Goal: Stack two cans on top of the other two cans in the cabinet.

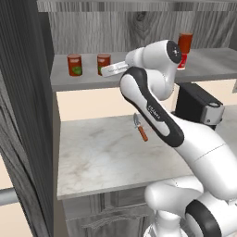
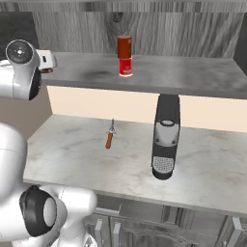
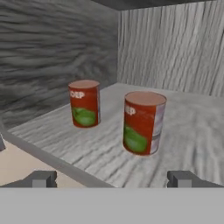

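Two red cans with green label patches stand apart on the cabinet's grey shelf board (image 1: 152,76): the left can (image 1: 74,65) (image 3: 84,103) and the right can (image 1: 103,61) (image 3: 143,122). My gripper (image 3: 113,179) (image 1: 107,70) hovers at the shelf's front edge, open and empty, a short way from the right can, with both dark fingertips (image 3: 41,179) low in the hand view. Further right on the shelf, a plain darker red can (image 1: 185,41) (image 2: 124,46) sits stacked on a red can with a white lower band (image 2: 125,67).
An orange-handled knife (image 1: 141,129) (image 2: 110,137) lies on the pale marble counter (image 1: 102,157). A black coffee machine (image 1: 199,104) (image 2: 165,135) stands under the shelf to the right. The cabinet's dark side panel (image 1: 23,115) rises at the left.
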